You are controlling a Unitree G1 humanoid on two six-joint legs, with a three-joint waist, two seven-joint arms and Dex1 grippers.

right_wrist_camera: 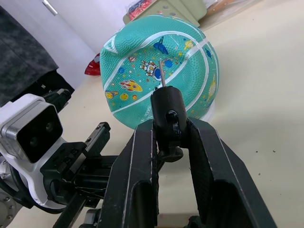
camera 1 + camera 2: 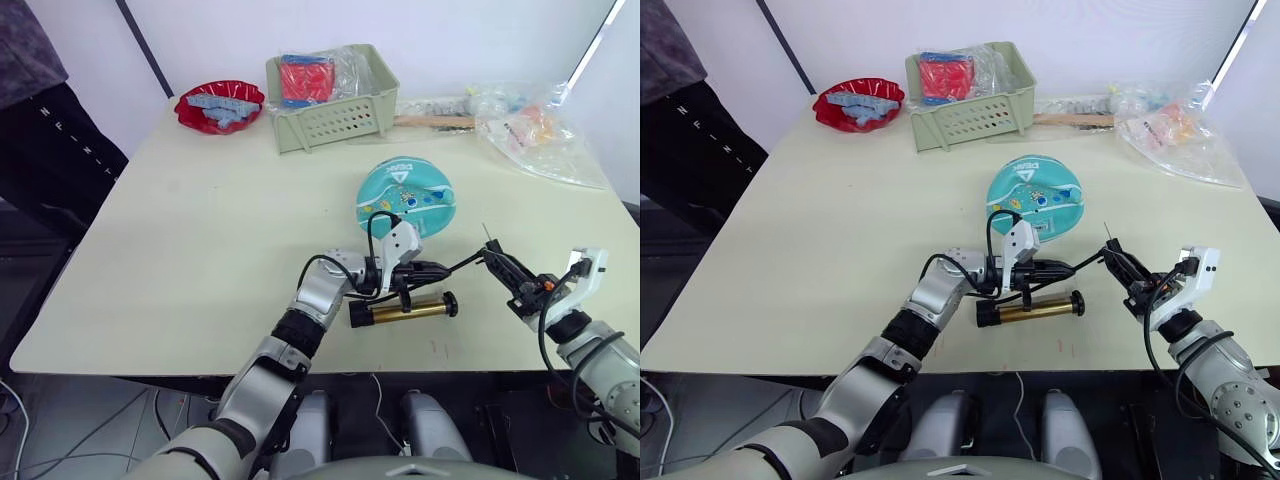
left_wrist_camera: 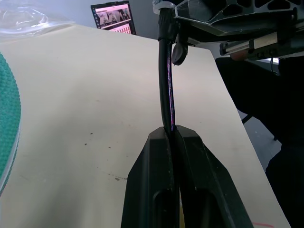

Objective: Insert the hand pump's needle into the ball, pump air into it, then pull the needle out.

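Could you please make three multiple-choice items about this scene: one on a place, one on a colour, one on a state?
1. Where does the hand pump lie?
A. in the green basket
B. on the table, nearer the robot than the ball
C. on top of the ball

2. What colour is the bowl at the table's far left?
A. red
B. yellow
C. white

3. What is the right gripper doing?
A. it is open over the table
B. it is shut on the ball
C. it is shut on the needle fitting

Answers:
1 B: the gold tube rests flat on the table, on the near side of the ball.
2 A: its rim is red.
3 C: its fingers clamp the black fitting, and the needle points toward the ball, not yet in it.
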